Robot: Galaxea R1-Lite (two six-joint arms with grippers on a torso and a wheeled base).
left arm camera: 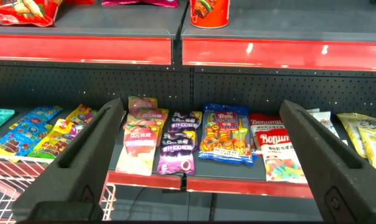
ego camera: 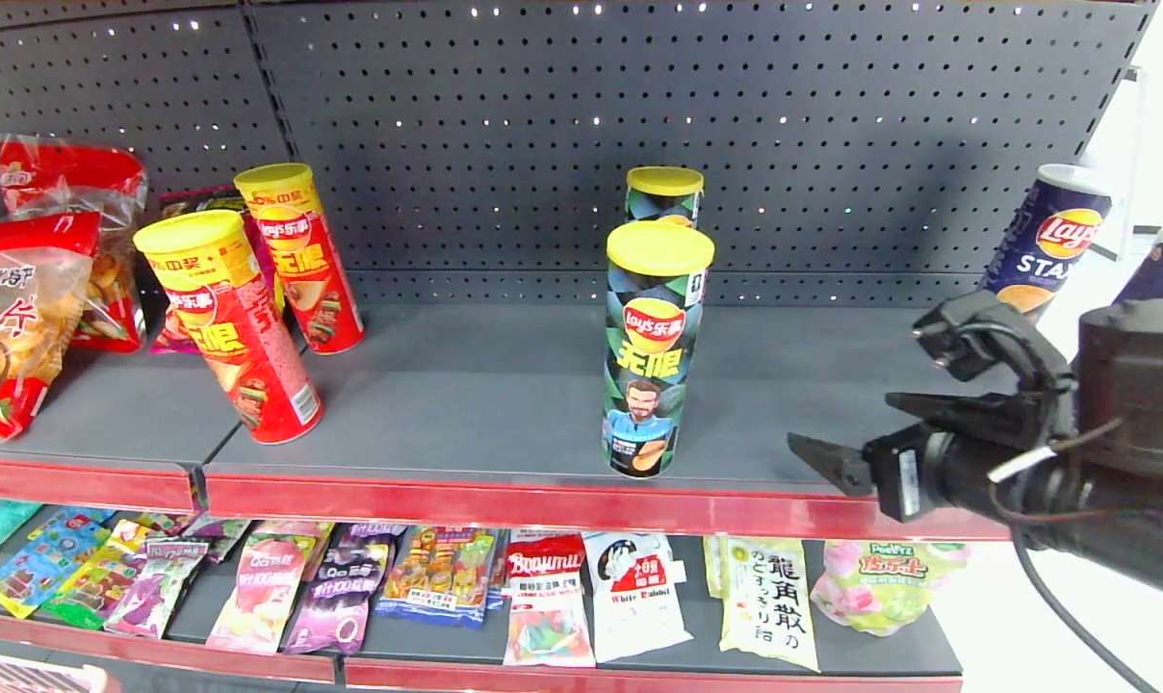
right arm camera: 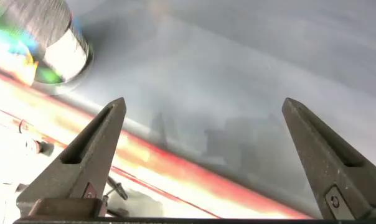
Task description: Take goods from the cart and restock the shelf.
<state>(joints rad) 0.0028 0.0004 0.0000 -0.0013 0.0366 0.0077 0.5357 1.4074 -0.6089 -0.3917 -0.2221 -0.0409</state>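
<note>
**Can shelved, both grippers empty**

The right gripper [ego camera: 856, 433] hangs at the head view's lower right, fingers apart, holding nothing. The left gripper [left arm camera: 200, 102] is equally spread. The green can [ego camera: 655, 348] stands upright mid-frame on the shelf [ego camera: 466, 385]. Likely next: fetch another item from the cart [left arm camera: 14, 186].

A dark grey pegboard panel [ego camera: 504, 125] forms the back wall of the unit, and small points of light shine through some of its holes. The upper shelf board [ego camera: 466, 385] is grey and matte, with a glossy red strip [ego camera: 543, 505] along its front edge. The lower shelf board [ego camera: 909, 654] has the same red edge. At the far right, beside the unit, there is a bright white area [ego camera: 1159, 96].
</note>
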